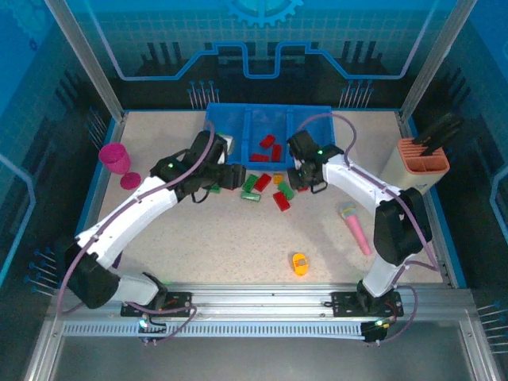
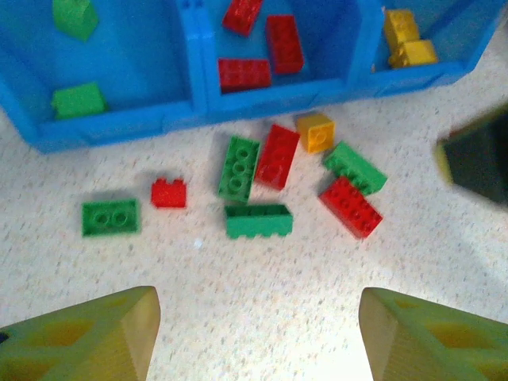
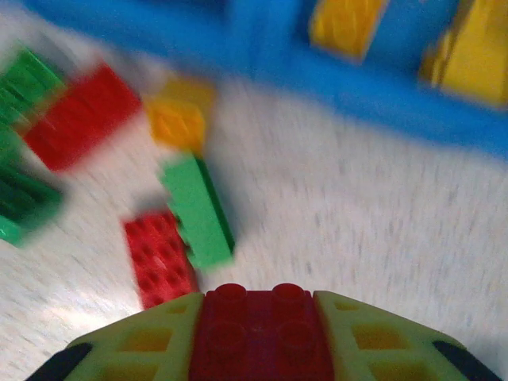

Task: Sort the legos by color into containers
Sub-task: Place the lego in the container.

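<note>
Though partly sorted, greens (image 2: pixel 78 101), reds (image 2: pixel 244 73), yellows (image 2: pixel 409 40) already in tray (image 2: pixel 119 131) at frame top, loose legos (image 2: pixel 258 221) scattered below; left gripper (image 2: pixel 258 309) spread empty, right gripper (image 3: pixel 262 341) clamping red brick (image 3: pixel 258 313).

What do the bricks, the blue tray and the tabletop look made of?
Bricks: hard moulded plastic, slightly glossy, with crisp studs. Tray: likely plastic too, smooth thin blue walls with some sheen. Tabletop: matte speckled beige, perhaps laminate; cannot tell.

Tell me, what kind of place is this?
Probably a robot test lab: the left arm and right arm bolted to a metal rail, blue-patterned walls around the table, and a blue tray for sorting legos.
</note>
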Tool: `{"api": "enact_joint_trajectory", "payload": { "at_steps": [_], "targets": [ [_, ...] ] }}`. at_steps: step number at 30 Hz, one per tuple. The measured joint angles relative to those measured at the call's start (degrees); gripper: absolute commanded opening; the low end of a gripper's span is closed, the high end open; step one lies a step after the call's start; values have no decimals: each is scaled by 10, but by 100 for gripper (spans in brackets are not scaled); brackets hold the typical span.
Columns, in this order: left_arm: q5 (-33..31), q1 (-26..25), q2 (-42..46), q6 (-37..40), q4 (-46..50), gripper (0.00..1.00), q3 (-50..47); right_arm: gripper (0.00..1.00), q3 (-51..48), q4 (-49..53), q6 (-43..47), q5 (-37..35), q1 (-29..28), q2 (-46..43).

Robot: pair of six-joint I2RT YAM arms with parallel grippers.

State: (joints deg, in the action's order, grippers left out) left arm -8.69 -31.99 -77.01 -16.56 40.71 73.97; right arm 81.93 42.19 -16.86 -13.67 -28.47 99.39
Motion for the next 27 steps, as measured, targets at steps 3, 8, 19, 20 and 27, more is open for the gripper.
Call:
{"api": "enact_joint_trajectory", "payload": {
  "at_steps": [3,8,19,20,27],
  "targets": [
    [0,5,38,-6,9,73,-32,29,80,-16,31,-3,-5,37],
    [0,11,79,-28,10,76,-87,29,186,-50,79,-9,-12,135],
    [-1,14,65,-68,-42,75,-179,31,340,-102,140,-12,-13,306],
    [-2,14,59,-71,-50,75,-182,31,350,-104,144,-12,-13,314],
    [-44,14,-17,-71,-107,75,-187,41,393,-119,159,-13,-13,370]
  ]
}}
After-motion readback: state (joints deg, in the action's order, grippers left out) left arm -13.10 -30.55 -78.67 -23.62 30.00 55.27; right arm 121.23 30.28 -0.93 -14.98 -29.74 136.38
